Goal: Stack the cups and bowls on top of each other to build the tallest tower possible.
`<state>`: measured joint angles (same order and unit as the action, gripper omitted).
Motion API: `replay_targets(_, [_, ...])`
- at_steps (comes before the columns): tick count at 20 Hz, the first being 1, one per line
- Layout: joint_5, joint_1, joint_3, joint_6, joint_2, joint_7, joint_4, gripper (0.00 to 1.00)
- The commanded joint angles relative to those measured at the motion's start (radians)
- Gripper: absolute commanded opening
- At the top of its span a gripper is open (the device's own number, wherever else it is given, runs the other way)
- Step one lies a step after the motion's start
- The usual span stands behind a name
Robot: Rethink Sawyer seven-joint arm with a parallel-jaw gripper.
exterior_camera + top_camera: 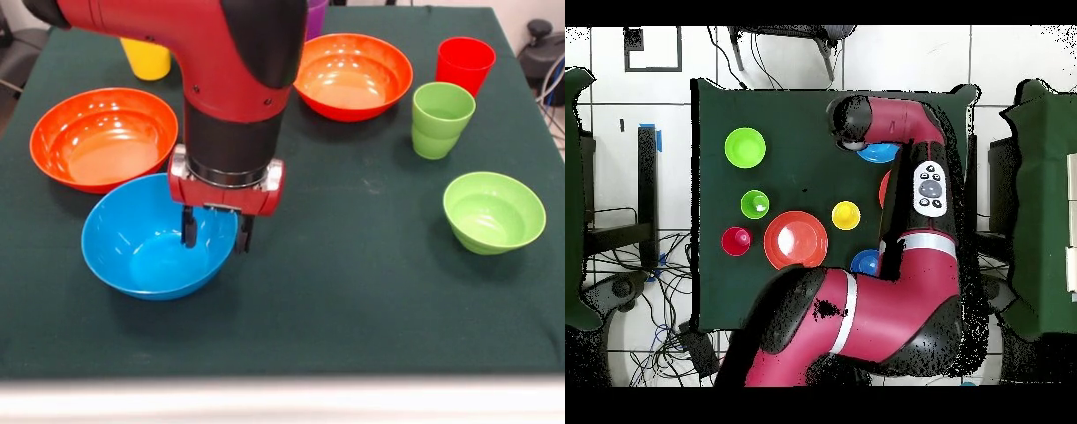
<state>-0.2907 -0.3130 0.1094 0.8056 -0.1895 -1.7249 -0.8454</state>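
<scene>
One red and black arm point(231, 79) filled the upper middle of the front view, reaching down over the dark green table point(353, 300). In the overhead view the arm point(895, 290) covered the right side of the table point(800, 120) and hid part of what lay beneath it.

Two large orange-red bowls sat upright and well apart: one point(103, 138) at the left of the front view, just behind the light blue bowl, the other point(353, 75) near the far edge to the right of the arm. The large light blue bowl point(146, 247) stood upright on the cloth below the wrist, and the gripper point(216, 231) hung at its far right rim with its two black fingers parted, one inside the bowl and one outside, straddling the wall. Whether they pressed on the rim could not be told.

Smaller, the lime green bowl point(493, 212) sat alone at the right. A small dark blue bowl point(863, 262) showed only in the overhead view, partly hidden by the arm.

Among the cups, the lime green cup point(440, 119) stood just beside the red cup point(464, 64), the yellow cup point(146, 58) stood at the far left, and a purple cup point(316, 18) peeked out behind the arm. Nothing was stacked.
</scene>
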Motion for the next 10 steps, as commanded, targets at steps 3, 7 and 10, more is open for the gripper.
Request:
replay_targets(3, [-0.101, -0.025, 0.115, -0.071, 0.025, 0.317, -0.077, 1.00])
replay_targets(7, [-0.102, -0.042, 0.150, -0.052, 0.019, 0.387, -0.094, 0.00])
replay_targets(10, [-0.099, -0.038, 0.156, -0.021, 0.020, 0.385, -0.084, 0.00])
